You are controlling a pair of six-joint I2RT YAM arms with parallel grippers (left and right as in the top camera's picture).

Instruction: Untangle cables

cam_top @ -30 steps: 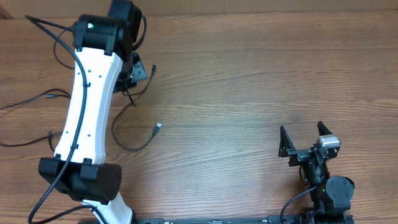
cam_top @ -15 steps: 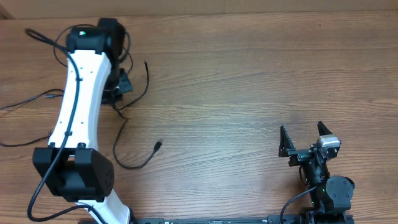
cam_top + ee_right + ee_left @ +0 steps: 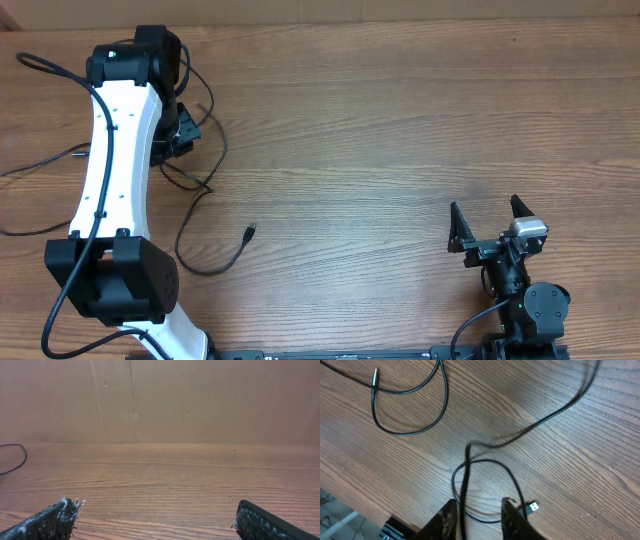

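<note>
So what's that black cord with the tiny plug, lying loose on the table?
The cord is thin, black and bendy-looking, with a small plug at its free end. It lies flat on the brown wooden table, curving in an open loop back toward the left arm, which hides the rest. Nothing holds the plug end.

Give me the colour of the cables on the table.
Plain black cables, no pattern; the left wrist view shows them best.
</note>
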